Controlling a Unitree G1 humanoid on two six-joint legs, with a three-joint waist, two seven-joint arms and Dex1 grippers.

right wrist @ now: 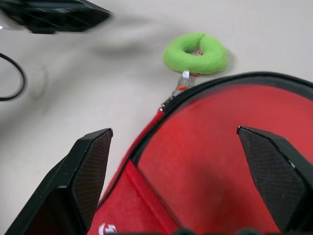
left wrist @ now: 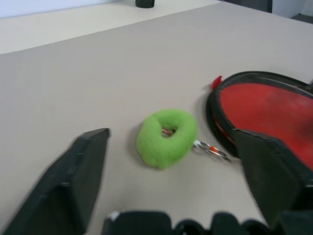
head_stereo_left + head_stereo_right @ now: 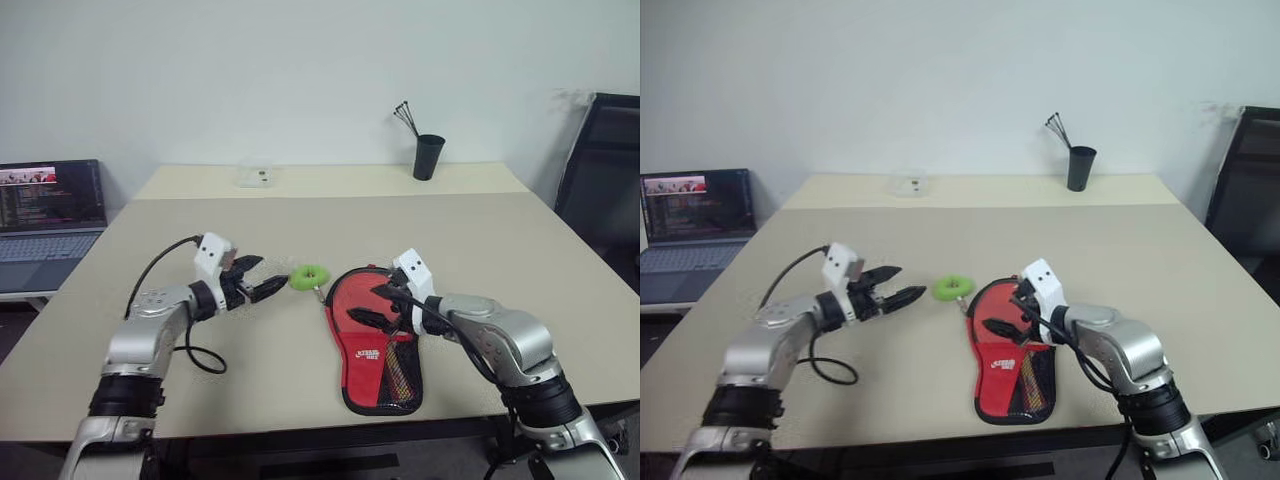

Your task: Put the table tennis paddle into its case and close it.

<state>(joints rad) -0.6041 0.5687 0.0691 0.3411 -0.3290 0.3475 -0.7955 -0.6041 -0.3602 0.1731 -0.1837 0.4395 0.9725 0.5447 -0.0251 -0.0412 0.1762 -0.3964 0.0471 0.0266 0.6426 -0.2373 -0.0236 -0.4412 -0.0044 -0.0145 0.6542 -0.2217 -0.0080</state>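
Left wrist view: left gripper (image 2: pixel 171 181), jaws apart, faces the green tag (image 2: pixel 167 138); right gripper (image 3: pixel 383 305), jaws apart, should steady the case (image 3: pixel 375 340) near the desk's front edge.

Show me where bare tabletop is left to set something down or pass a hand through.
Bare: the wide stretch of table between the case and the black cup and clear box at the far edge, plus the strip right of the case. Crowded: around the green ring tag, between the left gripper and right gripper.
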